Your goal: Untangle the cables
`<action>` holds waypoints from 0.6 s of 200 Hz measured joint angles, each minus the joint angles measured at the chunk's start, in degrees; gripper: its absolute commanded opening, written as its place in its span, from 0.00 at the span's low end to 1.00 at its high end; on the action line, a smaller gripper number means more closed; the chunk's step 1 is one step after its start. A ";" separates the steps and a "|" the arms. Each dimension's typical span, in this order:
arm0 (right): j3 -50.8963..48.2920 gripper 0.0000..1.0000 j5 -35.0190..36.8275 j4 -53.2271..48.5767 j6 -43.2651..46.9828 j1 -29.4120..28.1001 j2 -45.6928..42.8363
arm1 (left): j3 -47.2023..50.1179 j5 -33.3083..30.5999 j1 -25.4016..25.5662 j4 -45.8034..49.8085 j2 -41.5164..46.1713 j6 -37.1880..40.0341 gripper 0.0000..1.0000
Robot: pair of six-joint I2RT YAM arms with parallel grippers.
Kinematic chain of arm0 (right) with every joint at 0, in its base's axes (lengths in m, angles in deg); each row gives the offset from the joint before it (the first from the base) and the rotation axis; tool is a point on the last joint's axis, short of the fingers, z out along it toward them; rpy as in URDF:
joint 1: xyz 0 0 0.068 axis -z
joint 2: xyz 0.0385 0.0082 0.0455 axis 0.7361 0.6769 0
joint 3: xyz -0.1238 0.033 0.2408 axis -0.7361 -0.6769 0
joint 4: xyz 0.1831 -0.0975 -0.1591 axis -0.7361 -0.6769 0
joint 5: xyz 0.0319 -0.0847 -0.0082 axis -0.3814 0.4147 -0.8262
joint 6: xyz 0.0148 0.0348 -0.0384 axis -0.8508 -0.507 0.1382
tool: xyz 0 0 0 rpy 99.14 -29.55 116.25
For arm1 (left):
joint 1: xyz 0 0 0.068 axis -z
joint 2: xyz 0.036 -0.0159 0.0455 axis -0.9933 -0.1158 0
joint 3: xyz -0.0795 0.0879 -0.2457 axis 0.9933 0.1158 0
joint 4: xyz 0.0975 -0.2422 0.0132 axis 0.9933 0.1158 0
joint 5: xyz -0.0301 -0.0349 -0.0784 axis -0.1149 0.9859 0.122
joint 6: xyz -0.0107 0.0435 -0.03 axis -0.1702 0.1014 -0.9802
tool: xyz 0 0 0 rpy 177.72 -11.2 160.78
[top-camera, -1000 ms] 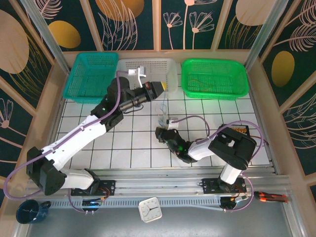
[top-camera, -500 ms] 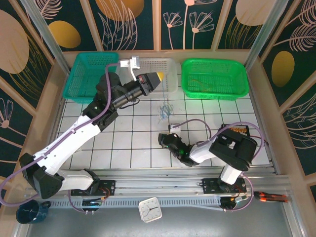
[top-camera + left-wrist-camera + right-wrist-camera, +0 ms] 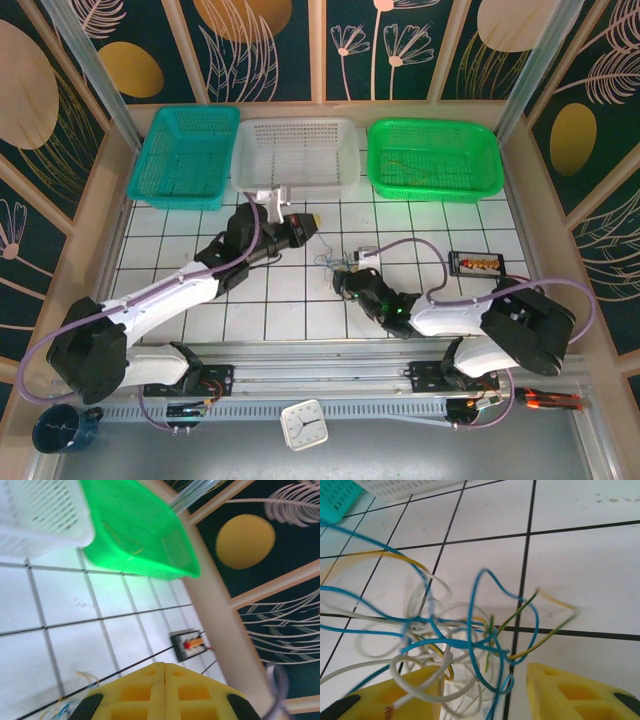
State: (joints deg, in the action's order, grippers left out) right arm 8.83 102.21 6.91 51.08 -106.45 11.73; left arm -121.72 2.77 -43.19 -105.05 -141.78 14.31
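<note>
Along the far edge of the tiled table (image 3: 480, 220), seen from above, three baskets sit in a row: a teal one (image 3: 185, 155), a white one (image 3: 295, 150) and a green one (image 3: 435, 158). The cables (image 3: 333, 262), a small knot of blue, yellowish and whitish wire, lie on the tiles about the middle of the table. The left gripper (image 3: 308, 222) hangs just off the knot on its far-left side. The right gripper (image 3: 345, 278) sits right at the knot's near side. A small black box (image 3: 475, 263) rests toward the right edge. A clock (image 3: 303, 424) lies on the rail at the near edge, and a dark mug (image 3: 60, 428) stands by the near left corner.

From the left wrist, the left gripper (image 3: 164, 669) has its yellow fingers pressed flat together with a thin strand of the cables between them. A few strands of the cables (image 3: 89, 678) show on the tiles beside it. The green basket (image 3: 137, 535) and the black box (image 3: 189, 646) are beyond.

From the right wrist, the right gripper (image 3: 485, 674) stands spread. Loops of the cables (image 3: 470, 640) fill the gap between its yellow fingers (image 3: 395, 695), and a whitish strand is draped across one of them. The jaws are not pinching the wires.
</note>
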 measured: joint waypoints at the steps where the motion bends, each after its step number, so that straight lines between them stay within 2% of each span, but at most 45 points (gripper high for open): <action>1: -0.04 0.48 -0.13 -0.11 0.02 0.13 -0.22 | 0.22 -0.04 0.00 -0.13 0.02 0.00 0.00; 64: -0.26 0.47 -4.70 -5.25 0.09 8.87 -11.43 | 12.39 -7.93 0.00 -3.45 0.98 0.59 0.00; 79: -0.24 0.47 -6.03 -6.82 -0.72 11.10 -13.22 | 13.33 -9.81 0.00 -3.67 1.44 0.81 0.05; 101: 0.13 0.47 -8.63 -9.35 -1.64 13.73 -14.14 | 13.62 -12.50 0.00 -3.61 1.75 1.42 0.22; 120: 0.48 0.47 -10.71 -10.84 -2.38 14.78 -14.08 | 13.64 -13.97 0.00 -3.37 1.70 2.03 0.45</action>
State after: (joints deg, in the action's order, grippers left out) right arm 9.31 91.50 -3.93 48.70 -91.67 -2.34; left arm -108.09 -11.20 -43.19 -108.42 -140.08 16.34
